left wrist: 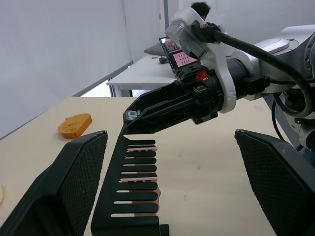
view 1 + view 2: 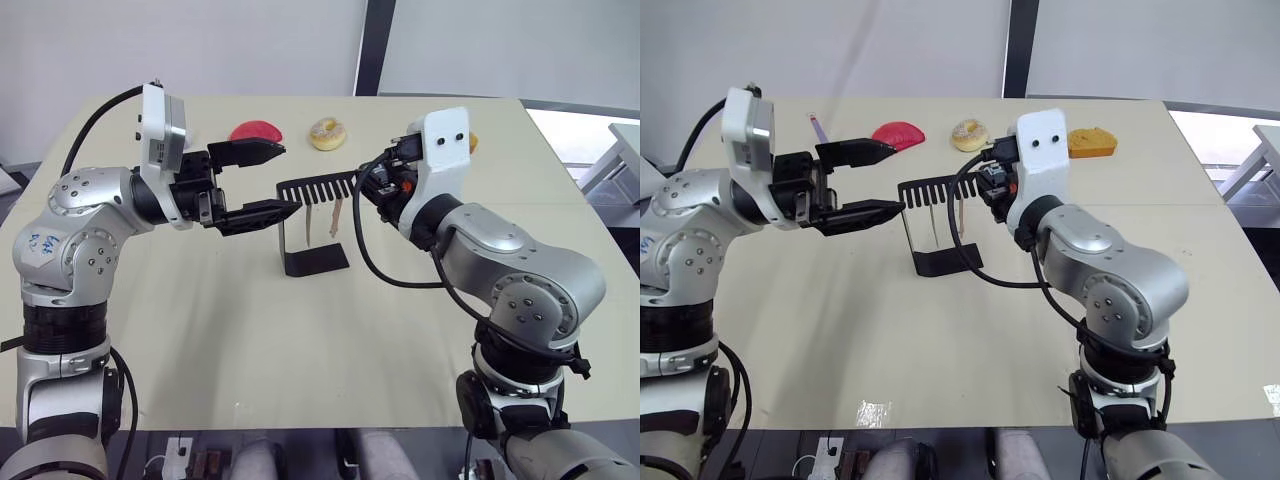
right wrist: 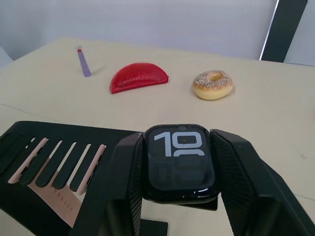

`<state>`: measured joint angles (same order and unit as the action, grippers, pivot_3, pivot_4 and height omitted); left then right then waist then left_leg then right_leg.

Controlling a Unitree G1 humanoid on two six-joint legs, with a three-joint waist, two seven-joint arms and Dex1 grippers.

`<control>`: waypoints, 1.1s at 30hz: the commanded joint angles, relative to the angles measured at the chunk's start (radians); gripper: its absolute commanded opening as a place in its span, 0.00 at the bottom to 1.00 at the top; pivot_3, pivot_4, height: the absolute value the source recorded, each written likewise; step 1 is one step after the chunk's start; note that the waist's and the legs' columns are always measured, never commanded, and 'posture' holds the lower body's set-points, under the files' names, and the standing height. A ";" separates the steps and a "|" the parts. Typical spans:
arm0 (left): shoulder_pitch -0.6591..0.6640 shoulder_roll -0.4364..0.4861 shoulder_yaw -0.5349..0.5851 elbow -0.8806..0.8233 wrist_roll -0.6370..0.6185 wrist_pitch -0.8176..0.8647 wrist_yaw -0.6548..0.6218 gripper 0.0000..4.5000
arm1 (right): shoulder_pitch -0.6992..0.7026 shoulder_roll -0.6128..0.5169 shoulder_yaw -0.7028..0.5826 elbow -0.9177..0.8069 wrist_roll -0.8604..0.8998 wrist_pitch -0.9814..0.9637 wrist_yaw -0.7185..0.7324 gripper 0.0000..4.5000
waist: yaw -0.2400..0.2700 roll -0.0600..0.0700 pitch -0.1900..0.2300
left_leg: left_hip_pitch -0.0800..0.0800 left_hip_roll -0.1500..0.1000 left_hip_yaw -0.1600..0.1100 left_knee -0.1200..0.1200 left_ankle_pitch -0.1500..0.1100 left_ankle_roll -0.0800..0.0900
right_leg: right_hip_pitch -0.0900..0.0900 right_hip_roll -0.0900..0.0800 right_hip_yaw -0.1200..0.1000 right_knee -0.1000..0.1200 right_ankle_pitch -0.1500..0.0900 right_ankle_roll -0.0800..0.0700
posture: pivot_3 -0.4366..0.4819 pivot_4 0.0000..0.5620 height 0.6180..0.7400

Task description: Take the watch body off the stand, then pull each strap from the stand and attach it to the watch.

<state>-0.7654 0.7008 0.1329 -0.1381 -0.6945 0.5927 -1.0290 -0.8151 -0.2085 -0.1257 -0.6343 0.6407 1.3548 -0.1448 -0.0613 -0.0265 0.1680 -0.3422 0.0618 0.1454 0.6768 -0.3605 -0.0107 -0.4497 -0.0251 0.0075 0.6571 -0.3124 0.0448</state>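
Watch body [image 3: 180,162] clamped in right gripper [image 3: 179,184] at ring end of stand [image 2: 313,262], straps [image 2: 337,217] hanging from comb toward left gripper [image 2: 262,182], wide open, nearer them, comb axis running gripper to gripper.

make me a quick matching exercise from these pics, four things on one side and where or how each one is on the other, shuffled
Things:
1. watch
2. pink straps
3. left gripper
4. doughnut

States:
A. open, beside the comb end of the stand
B. lying on the table next to the red piece
C. clamped between the right gripper's fingers
D. hanging in the stand's slots

Pairs: 1-C, 2-D, 3-A, 4-B
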 commanded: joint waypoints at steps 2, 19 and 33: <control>-0.005 0.000 -0.006 -0.035 -0.021 0.007 -0.022 1.00 | -0.005 -0.088 -0.155 -0.125 0.116 0.045 0.119 0.35 | 0.003 0.000 0.000 | -0.001 0.000 -0.001 0.000 0.000 0.000 | 0.000 0.000 -0.001 -0.001 0.000 0.000 | 0.48 0.27 0.98; 0.222 0.073 -0.050 -0.285 -0.090 0.046 -0.116 1.00 | 0.848 -0.378 -0.259 -0.071 -0.024 -0.423 0.432 0.35 | 0.001 -0.001 0.000 | 0.007 -0.003 0.002 -0.010 0.002 0.000 | 0.007 0.001 0.003 -0.010 0.002 0.003 | 0.48 0.27 0.98; 0.224 0.043 -0.089 -0.279 -0.064 0.010 -0.079 1.00 | 0.801 -0.286 -0.112 0.258 -0.253 -0.736 0.457 0.35 | 0.007 0.000 0.001 | 0.006 -0.003 0.002 -0.011 0.003 0.000 | 0.005 0.001 0.003 -0.009 0.002 0.003 | 0.48 0.27 0.98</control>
<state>-0.5348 0.7485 0.0309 -0.3962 -0.7578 0.6199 -1.1141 -0.0037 -0.4956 -0.2357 -0.3761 0.3959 0.6520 0.2941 -0.0544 -0.0267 0.1687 -0.3357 0.0589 0.1471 0.6658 -0.3577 -0.0108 -0.4443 -0.0243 0.0106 0.6478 -0.3102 0.0476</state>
